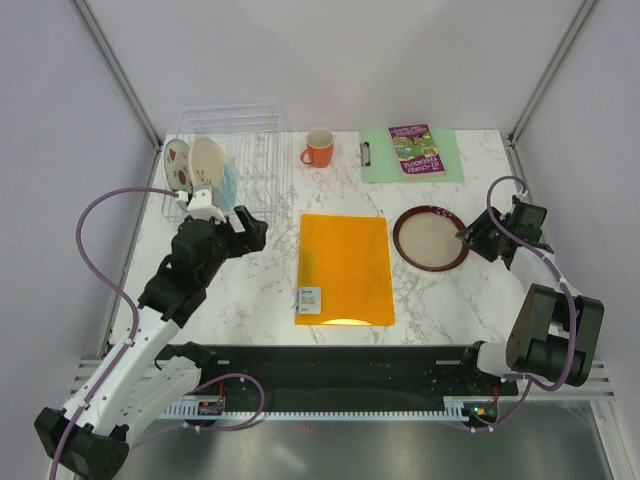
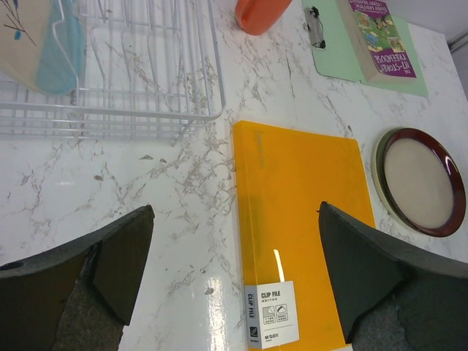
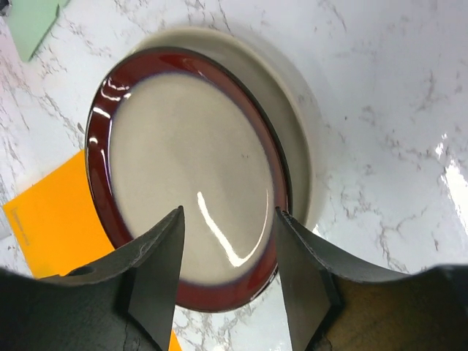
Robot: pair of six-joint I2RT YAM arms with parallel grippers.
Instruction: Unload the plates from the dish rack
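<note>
Marble table [image 1: 450, 300] runs white under both my arms, with grey walls closing it in. At the far left corner stands the clear dish rack [image 1: 262, 165]. Two plates are upright in its left end: a white plate with red fruit marks [image 1: 177, 163], and a cream plate [image 1: 208, 160] with a pale-blue edge beside it. My left claw [image 2: 235, 208] hangs just in front of the rack's near edge, spread wide and holding nothing; its camera shows only bare marble and the orange folder [image 1: 345, 270] between my fingers. Behind the folder, the orange mug [image 1: 319, 149] and the green clipboard [image 1: 440, 160] sit along the back, none of my business. On the right, the maroon-rimmed plate [image 1: 430, 238] lies on top of another plate on the table, well apart from the rack. My right claw [image 3: 228, 212] sits low over its right rim, jaws parted, gripping nothing that I can see. I reckon two plates of four are unloaded and two are left, with the left claw best placed for the next.
</note>
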